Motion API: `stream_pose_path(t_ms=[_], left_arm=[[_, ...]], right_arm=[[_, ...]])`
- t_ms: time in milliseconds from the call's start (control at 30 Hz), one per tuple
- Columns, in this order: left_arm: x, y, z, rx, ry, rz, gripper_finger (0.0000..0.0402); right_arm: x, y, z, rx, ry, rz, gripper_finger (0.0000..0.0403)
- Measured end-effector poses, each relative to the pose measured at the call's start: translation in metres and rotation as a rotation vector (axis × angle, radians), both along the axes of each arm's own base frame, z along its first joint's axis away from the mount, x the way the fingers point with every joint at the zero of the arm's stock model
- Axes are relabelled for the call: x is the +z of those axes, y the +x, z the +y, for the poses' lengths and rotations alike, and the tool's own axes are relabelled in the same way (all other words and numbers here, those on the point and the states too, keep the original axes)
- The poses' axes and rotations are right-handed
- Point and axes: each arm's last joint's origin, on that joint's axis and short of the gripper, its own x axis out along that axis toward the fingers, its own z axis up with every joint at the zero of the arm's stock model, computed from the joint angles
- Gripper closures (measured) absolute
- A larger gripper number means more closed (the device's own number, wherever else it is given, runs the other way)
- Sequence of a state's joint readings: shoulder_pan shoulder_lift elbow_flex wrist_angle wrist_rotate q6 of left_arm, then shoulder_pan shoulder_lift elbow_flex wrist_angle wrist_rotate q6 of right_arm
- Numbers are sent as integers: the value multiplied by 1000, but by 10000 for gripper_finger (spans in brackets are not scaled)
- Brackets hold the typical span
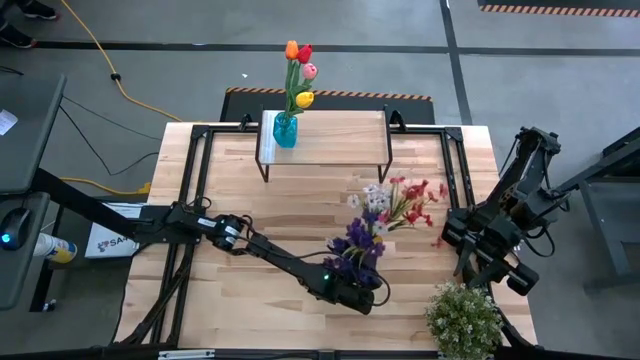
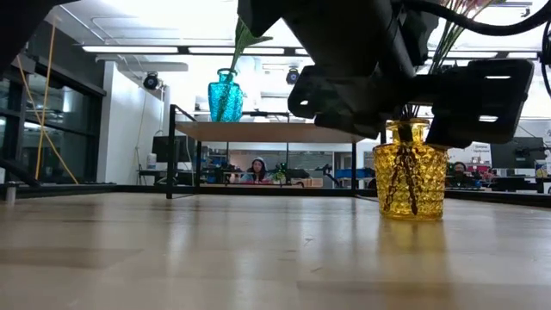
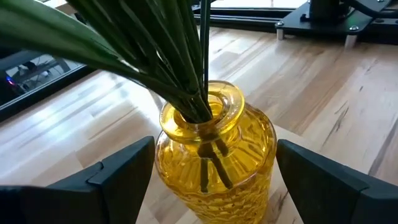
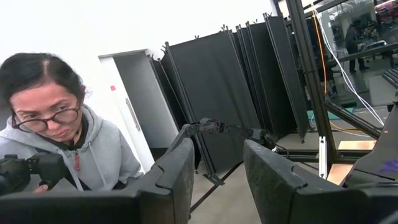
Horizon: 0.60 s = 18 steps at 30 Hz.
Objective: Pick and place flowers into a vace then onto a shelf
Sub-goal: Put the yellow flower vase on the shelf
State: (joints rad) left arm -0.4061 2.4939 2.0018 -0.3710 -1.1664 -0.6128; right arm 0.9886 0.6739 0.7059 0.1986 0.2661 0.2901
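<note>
A yellow glass vase (image 3: 214, 155) stands on its base on the table near the middle. It holds purple, white and red flowers (image 1: 392, 210), whose green stems (image 3: 168, 68) lean out of its neck. My left gripper (image 3: 214, 168) is open, with one finger on each side of the vase; in the high view it (image 1: 372, 296) lies under the purple blooms. A blue vase (image 1: 285, 130) of tulips (image 1: 300, 70) stands on the shelf (image 1: 330, 140). My right gripper (image 4: 217, 168) is open, raised at the table's right side. My left gripper's fingers (image 3: 127, 171) stand close beside the yellow vase's two sides at its shoulder (image 3: 261, 134); whether they touch the glass I cannot tell. They come nearly level from the table's left. The vase stands upright on the table.
A bushy potted plant (image 1: 463, 320) sits at the near right corner. The shelf's black legs (image 2: 170, 151) stand at the table's far side. A person (image 4: 56, 143) with a black device is at the table's near side, and others sit far off (image 2: 256, 170).
</note>
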Motion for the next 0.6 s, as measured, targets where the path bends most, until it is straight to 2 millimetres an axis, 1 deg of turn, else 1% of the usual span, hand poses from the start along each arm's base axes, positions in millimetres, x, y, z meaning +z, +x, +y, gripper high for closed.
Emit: stream_pose_path(t_ms=[400, 600], left_arm=[[-3, -6, 1, 25, -7, 23, 33], [-2, -8, -3, 16, -5, 25, 33]], right_arm=[[0, 0, 0, 14, -1, -2, 272], [0, -1, 1, 27, -2, -4, 272]])
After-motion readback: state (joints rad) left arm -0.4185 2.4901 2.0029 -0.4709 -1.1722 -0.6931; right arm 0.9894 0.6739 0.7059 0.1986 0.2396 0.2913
